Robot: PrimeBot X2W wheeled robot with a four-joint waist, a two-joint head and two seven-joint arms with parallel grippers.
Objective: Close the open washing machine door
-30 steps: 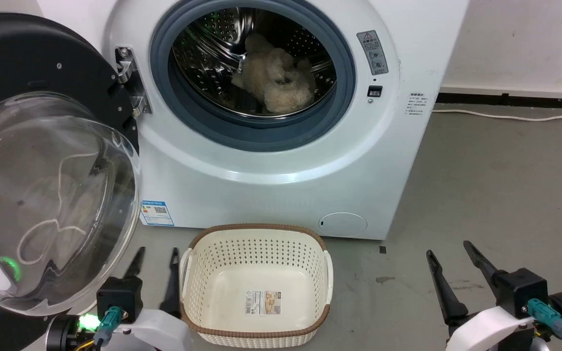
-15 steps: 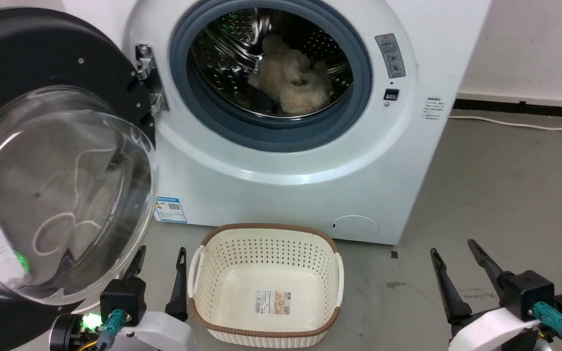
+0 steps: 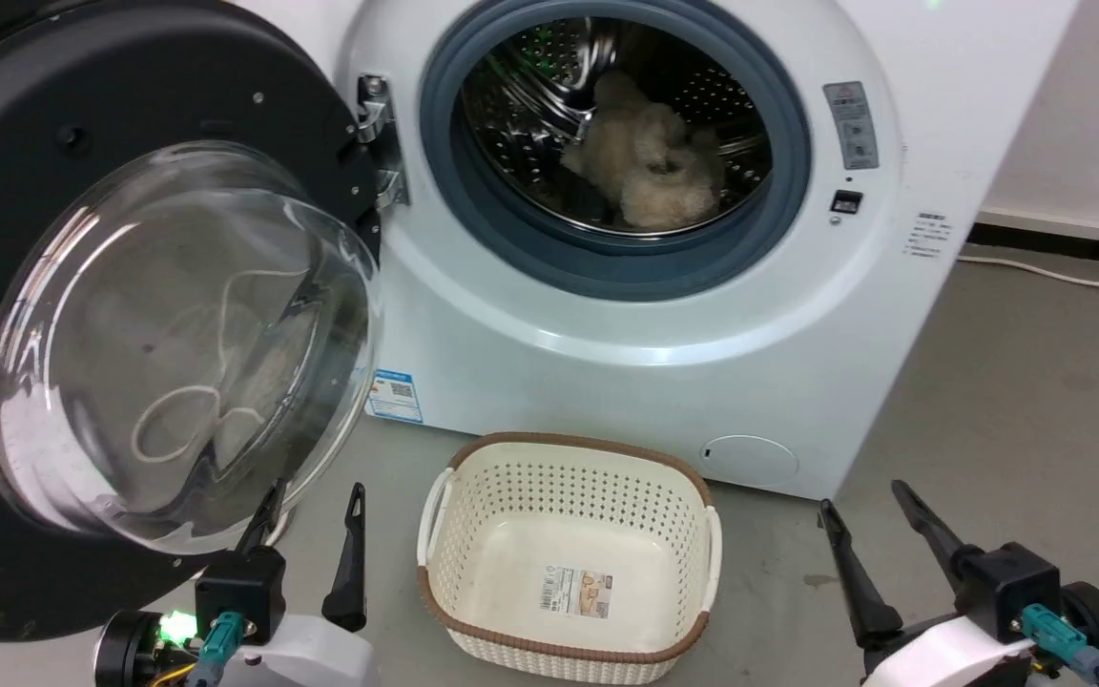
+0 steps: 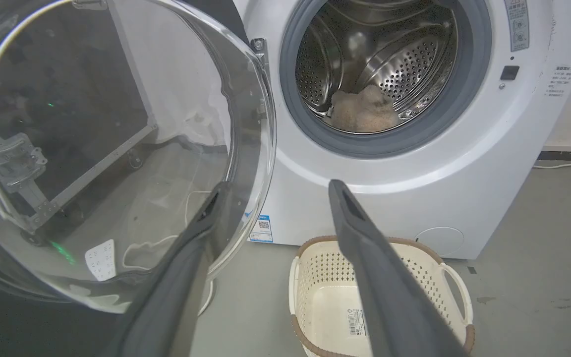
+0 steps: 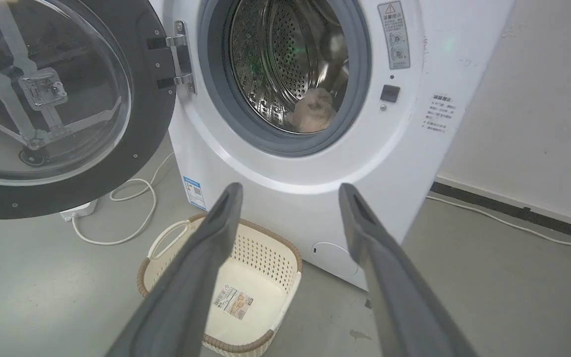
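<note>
Washing machine door [image 3: 177, 343] wide open, left; my left gripper [image 3: 314, 496] spread, empty, near its rim, likely for push; right gripper [image 3: 862, 498] spread, idle.

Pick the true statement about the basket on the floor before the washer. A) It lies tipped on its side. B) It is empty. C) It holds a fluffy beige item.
B: the basket stands upright with only a label on its bare bottom; the fluffy item lies in the drum.

Glossy black plastic rim and clear smooth glass on the washing machine door [image 3: 130, 105]; shiny perforated steel drum [image 3: 521, 86]; matt grey rubber ring [image 3: 607, 277]; fluffy cloth [image 3: 650, 167] inside; perforated cream plastic basket [image 3: 569, 477]; dull smooth concrete floor [image 3: 1036, 382].
</note>
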